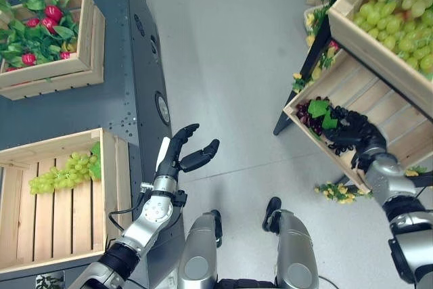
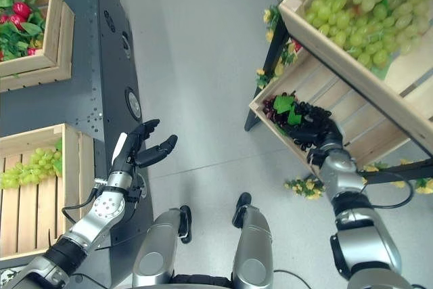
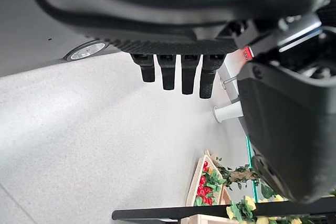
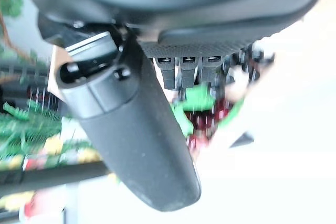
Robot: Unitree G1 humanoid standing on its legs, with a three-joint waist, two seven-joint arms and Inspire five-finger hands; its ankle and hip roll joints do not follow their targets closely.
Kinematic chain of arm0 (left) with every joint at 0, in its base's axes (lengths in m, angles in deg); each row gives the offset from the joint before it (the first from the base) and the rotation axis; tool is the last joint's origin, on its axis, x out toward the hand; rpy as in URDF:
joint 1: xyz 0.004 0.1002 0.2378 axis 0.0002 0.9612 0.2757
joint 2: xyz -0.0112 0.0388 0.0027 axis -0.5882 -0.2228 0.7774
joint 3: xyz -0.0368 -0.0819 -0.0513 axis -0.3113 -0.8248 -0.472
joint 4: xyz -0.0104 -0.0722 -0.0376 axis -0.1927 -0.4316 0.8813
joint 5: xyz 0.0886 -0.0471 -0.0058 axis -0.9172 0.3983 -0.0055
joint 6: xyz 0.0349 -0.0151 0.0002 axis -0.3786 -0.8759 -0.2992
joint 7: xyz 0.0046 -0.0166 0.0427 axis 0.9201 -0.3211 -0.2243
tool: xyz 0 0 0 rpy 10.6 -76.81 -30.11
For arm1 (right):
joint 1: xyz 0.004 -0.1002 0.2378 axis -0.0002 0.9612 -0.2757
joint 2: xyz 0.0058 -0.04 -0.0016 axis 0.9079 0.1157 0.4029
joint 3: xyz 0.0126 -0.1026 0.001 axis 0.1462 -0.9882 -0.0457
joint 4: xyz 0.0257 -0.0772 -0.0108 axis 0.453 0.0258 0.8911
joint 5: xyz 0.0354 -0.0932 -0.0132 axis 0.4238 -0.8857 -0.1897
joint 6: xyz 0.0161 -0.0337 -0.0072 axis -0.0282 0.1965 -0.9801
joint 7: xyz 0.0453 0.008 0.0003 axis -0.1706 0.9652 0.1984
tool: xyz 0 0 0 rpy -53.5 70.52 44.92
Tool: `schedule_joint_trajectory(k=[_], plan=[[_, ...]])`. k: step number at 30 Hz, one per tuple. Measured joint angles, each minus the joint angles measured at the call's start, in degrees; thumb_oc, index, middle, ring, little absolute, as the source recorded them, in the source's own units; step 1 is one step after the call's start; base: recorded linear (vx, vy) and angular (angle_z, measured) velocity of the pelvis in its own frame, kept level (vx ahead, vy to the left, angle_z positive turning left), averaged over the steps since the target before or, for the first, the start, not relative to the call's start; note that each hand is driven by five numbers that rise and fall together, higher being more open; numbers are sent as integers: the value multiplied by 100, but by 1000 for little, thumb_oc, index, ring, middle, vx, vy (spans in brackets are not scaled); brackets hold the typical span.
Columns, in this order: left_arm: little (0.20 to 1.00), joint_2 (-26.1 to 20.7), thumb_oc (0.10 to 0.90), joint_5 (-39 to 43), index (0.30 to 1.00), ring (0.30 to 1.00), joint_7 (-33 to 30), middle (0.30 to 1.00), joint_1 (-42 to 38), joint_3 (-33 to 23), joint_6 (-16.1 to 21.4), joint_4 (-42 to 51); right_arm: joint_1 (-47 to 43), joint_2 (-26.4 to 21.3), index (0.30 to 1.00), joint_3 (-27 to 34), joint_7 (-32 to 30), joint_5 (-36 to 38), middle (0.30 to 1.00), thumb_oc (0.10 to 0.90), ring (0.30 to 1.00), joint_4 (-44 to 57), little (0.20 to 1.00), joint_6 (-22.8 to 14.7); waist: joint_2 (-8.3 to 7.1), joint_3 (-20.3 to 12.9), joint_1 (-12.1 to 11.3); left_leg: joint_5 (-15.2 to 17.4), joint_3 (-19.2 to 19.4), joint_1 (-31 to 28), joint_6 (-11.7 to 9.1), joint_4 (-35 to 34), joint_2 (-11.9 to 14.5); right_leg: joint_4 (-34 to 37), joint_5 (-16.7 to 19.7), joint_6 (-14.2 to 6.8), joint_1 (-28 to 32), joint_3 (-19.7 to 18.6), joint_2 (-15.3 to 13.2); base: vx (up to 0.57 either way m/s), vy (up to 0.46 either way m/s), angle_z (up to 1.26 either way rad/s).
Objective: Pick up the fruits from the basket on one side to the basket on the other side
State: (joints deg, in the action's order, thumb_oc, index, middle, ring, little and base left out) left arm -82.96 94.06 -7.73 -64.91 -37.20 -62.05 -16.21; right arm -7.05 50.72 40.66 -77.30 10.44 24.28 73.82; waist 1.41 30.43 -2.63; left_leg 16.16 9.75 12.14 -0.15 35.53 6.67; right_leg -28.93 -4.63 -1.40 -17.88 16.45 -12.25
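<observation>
A bunch of dark grapes (image 1: 312,117) with green leaves lay in the lower wooden crate (image 1: 399,130) on the robot's right side. The right hand (image 1: 352,133) was down in that crate, right beside the dark bunch and touching it. Its fingers (image 4: 181,72) reached toward the leaves, but they were not closed around the fruit.

Above that crate sat another crate (image 1: 369,38) full of green grapes (image 1: 399,11).

On the robot's left side, a small bunch of green grapes (image 1: 64,174) lay in a wooden crate (image 1: 115,187) on a dark grey table (image 1: 128,99). Farther back on the table stood a crate of red fruit (image 1: 47,32) with green leaves.

The left hand (image 1: 186,150) hung in the air past the near crate's edge, over the grey floor (image 1: 230,65). Its fingers were spread open and it held nothing.
</observation>
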Motion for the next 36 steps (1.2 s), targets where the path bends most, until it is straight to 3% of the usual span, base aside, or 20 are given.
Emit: schedule_joint_trajectory(k=[5, 7, 8, 14, 19, 21, 22, 23, 24, 25, 26, 28, 32, 36], plan=[[900, 101, 800, -120, 900, 900, 145, 900, 329, -598, -18, -93, 670, 532, 900, -28, 302, 27, 900, 800, 900, 762, 900, -103, -93, -103, 11, -179, 19, -704, -115, -725, 1, 375, -26, -40, 618, 108, 87, 106, -88, 5], [900, 120, 800, -166, 900, 900, 210, 900, 552, -848, -112, -106, 1051, 825, 900, -61, 463, 83, 900, 800, 900, 1024, 900, -100, -176, -296, 3, -344, 37, -1021, -235, -1175, -9, 639, -13, -43, 861, 141, 191, 79, -88, 5], [900, 145, 800, -182, 900, 900, 248, 900, 677, -920, -131, -154, 1282, 906, 900, -202, 604, 194, 900, 800, 900, 1095, 900, -96, -197, -544, -50, -442, 48, -1145, -290, -1456, 6, 772, -10, -39, 906, 157, 266, 54, -71, -1], [900, 313, 800, -304, 900, 900, 291, 900, 961, -967, -140, -222, 1834, 979, 900, -224, 832, 216, 900, 800, 900, 1351, 900, -105, -141, -1059, -137, -781, 15, -1791, -416, -2420, 40, 1299, 0, -51, 1401, 297, 465, 45, -101, 5], [900, 559, 800, -338, 900, 900, 293, 900, 1217, -1128, -148, -251, 1918, 991, 900, -421, 902, 47, 900, 800, 900, 1428, 900, -154, -63, -1279, -162, -926, -25, -1984, -428, -2780, 34, 1472, 13, -72, 1568, 384, 491, 24, -53, 9], [900, 643, 800, -332, 900, 900, 290, 900, 1304, -1163, -215, -255, 2057, 1031, 900, -483, 901, -120, 900, 800, 900, 1548, 900, -175, -5, -1433, -182, -1150, -107, -1978, -429, -3073, 9, 1639, 76, -90, 1602, 519, 463, -87, 9, 47], [900, 663, 800, -328, 900, 900, 295, 900, 1282, -1163, -237, -261, 2097, 1030, 900, -505, 901, -259, 900, 800, 900, 1601, 900, -218, 14, -1445, -146, -1288, -22, -1901, -408, -3141, -1, 1736, 105, -105, 1662, 707, 414, -141, -11, 105], [900, 711, 800, -330, 900, 900, 360, 900, 1125, -1135, -234, -357, 2179, 1007, 900, -504, 874, -312, 900, 800, 900, 1658, 900, -271, 10, -1446, -83, -1569, 362, -1648, -354, -3115, -48, 1773, 100, -117, 1735, 981, 320, -116, 85, 209], [900, 811, 800, -328, 900, 900, 469, 900, 805, -1066, -243, -594, 2351, 954, 900, -446, 831, -484, 900, 800, 900, 1802, 900, -302, -68, -1476, 147, -1977, 1098, -1259, -311, -2991, -111, 1942, 49, -107, 1843, 1244, 128, -45, 151, 224], [900, 840, 800, -327, 900, 900, 493, 900, 749, -1068, -245, -612, 2360, 939, 900, -459, 832, -526, 900, 800, 900, 1808, 900, -305, -71, -1478, 210, -2037, 1381, -1162, -239, -2991, -113, 2014, 63, -118, 1881, 1271, 142, -16, 202, 193], [900, 850, 800, -345, 900, 900, 495, 900, 805, -1063, -215, -595, 2351, 968, 900, -517, 829, -689, 900, 800, 900, 1812, 900, -314, 4, -1518, 52, -1959, 1902, -1259, -126, -3106, -10, 1990, 17, -117, 1897, 1263, 202, -6, 168, 75], [900, 756, 800, -381, 900, 900, 465, 900, 955, -1064, -214, -643, 2376, 1016, 900, -659, 836, -688, 900, 800, 900, 2017, 900, -458, 52, -1549, -78, -1794, 1883, -1486, 54, -3219, -17, 1822, -101, -177, 1840, 1253, 207, 3, 168, 25], [900, 717, 800, -403, 900, 900, 419, 900, 1057, -1073, -230, -680, 2494, 1125, 900, -661, 854, -674, 900, 800, 900, 2221, 900, -585, -52, -1602, -139, -1835, 1820, -1586, 171, -3499, -185, 1970, 37, -276, 1998, 1368, 129, 62, 156, 25], [900, 564, 800, -426, 900, 900, 440, 900, 1153, -1129, -265, -666, 2649, 1372, 900, -666, 855, -667, 900, 800, 900, 2229, 900, -603, -266, -1774, -232, -1859, 1655, -1643, 231, -3685, -350, 2456, 266, -421, 2300, 1591, 153, 97, 168, 24]])
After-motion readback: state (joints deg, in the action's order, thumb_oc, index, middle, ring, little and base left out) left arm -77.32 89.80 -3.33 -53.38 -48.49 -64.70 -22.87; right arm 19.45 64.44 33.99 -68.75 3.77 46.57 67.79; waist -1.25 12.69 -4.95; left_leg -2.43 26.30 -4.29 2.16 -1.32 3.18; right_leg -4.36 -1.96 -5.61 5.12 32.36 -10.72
